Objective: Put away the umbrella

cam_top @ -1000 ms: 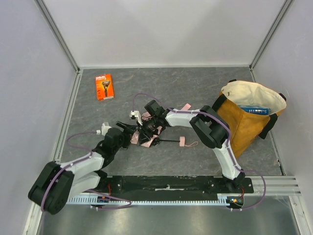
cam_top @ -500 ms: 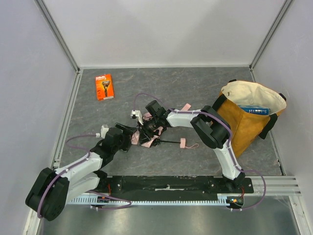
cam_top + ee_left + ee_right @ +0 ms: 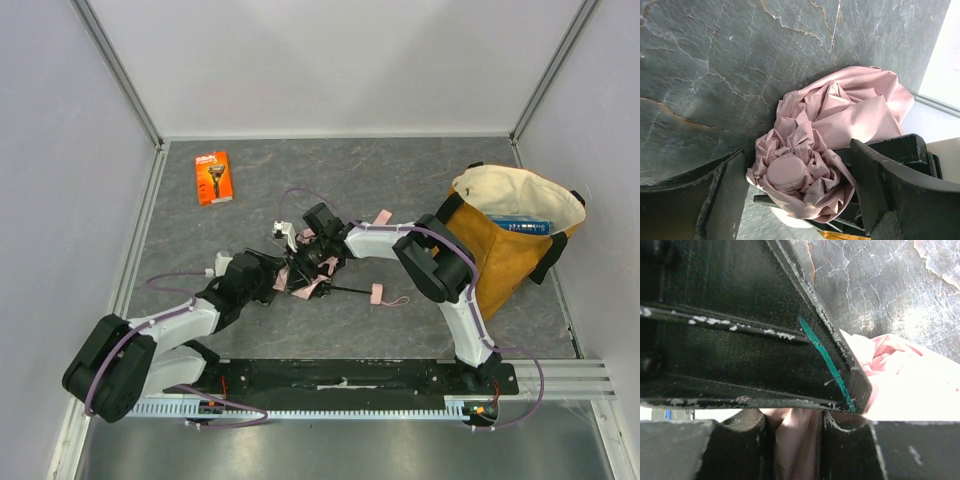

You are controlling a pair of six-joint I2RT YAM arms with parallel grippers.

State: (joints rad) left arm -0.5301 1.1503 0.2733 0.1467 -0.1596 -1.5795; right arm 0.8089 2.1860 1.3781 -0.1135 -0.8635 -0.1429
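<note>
The pale pink umbrella (image 3: 318,286) lies crumpled mid-table, its thin black shaft running right to the small pink handle (image 3: 374,292). My right gripper (image 3: 305,264) is shut on a fold of its fabric; in the right wrist view (image 3: 792,450) the pink cloth (image 3: 900,385) is pinched in the narrow gap between the fingers. My left gripper (image 3: 277,276) is at the umbrella's left end. In the left wrist view (image 3: 800,160) its jaws stand wide apart, with the bunched fabric (image 3: 840,110) and round pink cap between them.
A mustard-yellow tote bag (image 3: 500,255) stands open at the right with a blue box (image 3: 520,225) inside. An orange razor package (image 3: 213,177) lies at the back left. White walls enclose the table on three sides.
My left gripper has moved slightly right, still at the umbrella's left end. My right gripper has shifted slightly right while still holding the fabric.
</note>
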